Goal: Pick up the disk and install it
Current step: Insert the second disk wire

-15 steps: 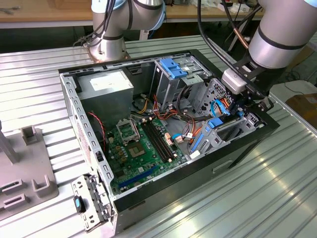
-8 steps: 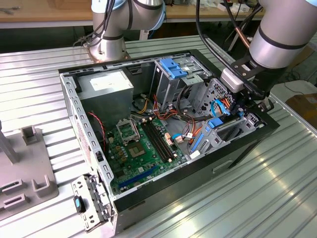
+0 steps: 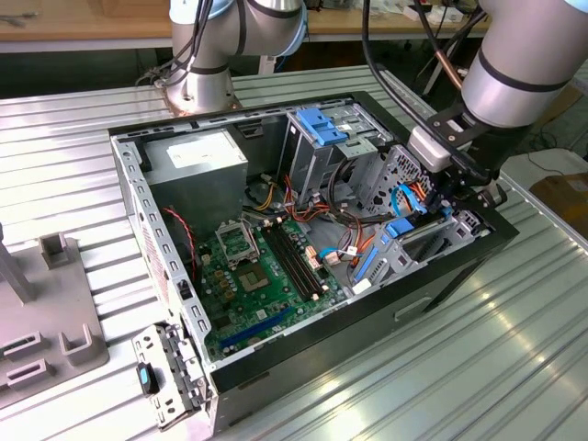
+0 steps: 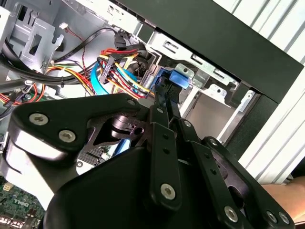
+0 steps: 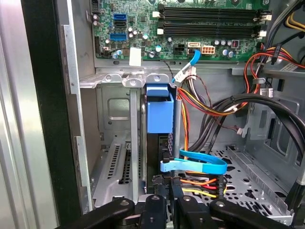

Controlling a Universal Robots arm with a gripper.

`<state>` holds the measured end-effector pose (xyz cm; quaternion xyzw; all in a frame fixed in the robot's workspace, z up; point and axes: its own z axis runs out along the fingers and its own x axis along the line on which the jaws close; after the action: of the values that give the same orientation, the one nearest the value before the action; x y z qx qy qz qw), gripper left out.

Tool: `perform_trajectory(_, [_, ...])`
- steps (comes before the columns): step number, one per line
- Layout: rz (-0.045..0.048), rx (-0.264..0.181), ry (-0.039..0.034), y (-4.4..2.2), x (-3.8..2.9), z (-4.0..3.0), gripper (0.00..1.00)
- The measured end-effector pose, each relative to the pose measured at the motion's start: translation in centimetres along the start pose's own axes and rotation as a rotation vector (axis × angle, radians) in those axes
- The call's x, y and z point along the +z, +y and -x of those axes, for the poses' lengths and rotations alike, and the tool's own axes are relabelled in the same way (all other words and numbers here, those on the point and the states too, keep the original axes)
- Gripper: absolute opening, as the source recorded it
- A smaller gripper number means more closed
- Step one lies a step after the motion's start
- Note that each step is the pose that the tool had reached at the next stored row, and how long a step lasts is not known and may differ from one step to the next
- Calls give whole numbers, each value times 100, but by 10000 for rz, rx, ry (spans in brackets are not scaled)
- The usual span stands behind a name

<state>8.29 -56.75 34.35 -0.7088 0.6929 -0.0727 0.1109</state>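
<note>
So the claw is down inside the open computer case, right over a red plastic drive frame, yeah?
Not quite: the plastic drive frame is blue, not red, as the first wrist view shows. The claw is indeed down inside the open computer case, right over it.

One open black-and-grey metal computer case on one ribbed metal bench. One green motherboard, well away from the gripper. One grey metal power supply box with white sticker. One silver-grey disk with blue plastic frame, standing on edge in one grey metal drive bay, just beyond the gripper. One flat blue data cable close by the gripper.
</note>
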Motion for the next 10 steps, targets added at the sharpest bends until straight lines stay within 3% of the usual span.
perform_trajectory(10, [-1,1,-2,41,59,-3,16])
